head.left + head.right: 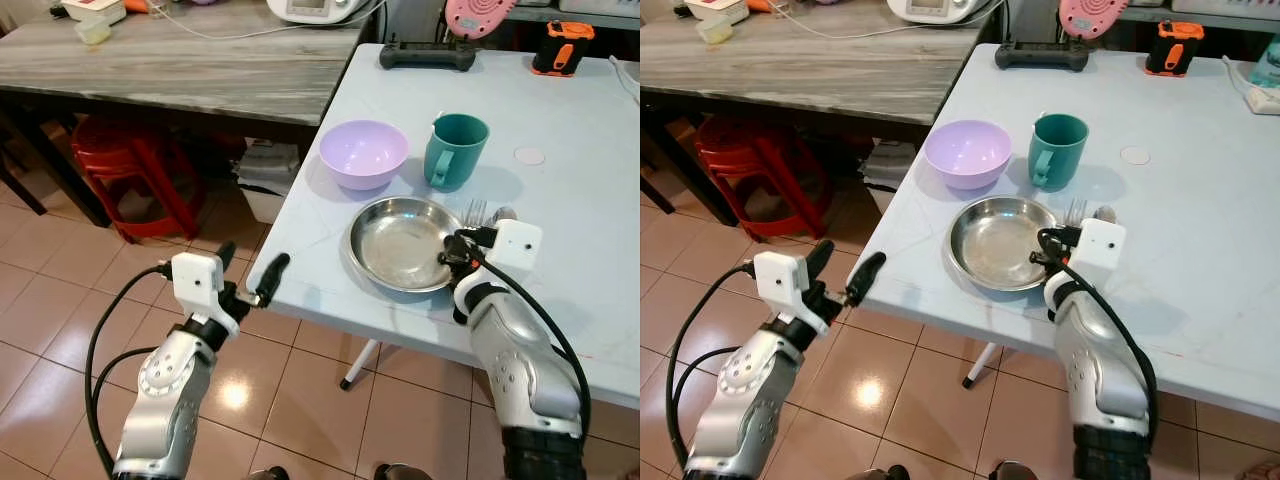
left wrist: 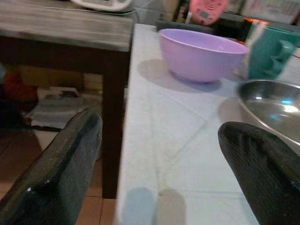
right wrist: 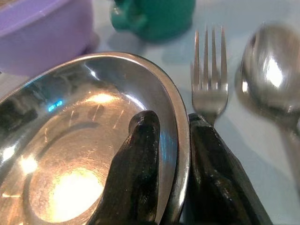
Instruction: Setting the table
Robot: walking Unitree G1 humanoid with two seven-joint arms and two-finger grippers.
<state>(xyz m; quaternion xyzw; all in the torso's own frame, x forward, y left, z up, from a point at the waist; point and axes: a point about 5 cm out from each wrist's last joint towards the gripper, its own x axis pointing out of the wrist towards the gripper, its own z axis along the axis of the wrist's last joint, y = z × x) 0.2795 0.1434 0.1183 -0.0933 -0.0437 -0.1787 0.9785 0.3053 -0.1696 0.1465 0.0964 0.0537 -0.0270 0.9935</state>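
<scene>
Pinching the steel plate (image 1: 402,243) by its right rim, one finger inside the dish and one outside, right gripper (image 3: 176,164) pressed together on the metal edge. Plate lying flat near the front edge of the pale table (image 1: 590,130). Best handled, by the look of it, with the rim kept seated deep between the fingers and the plate kept level while shifting, since thin polished steel will likely slip or pivot under a shallow pinch.

Going left to right: left gripper (image 1: 249,274) hovering just off the table's front-left edge, jaws spread, empty. Purple bowl (image 1: 363,153) behind the plate, close but apart from it. Teal mug (image 1: 455,150) just beside the bowl, handle toward the robot. Fork (image 3: 208,77) lying right against the outer finger, tines pointing away, with spoon (image 3: 267,70) just beyond it. Fork looks the likeliest thing to get dragged or knocked by any rightward slide. Bowl and mug closing off the far side.
</scene>
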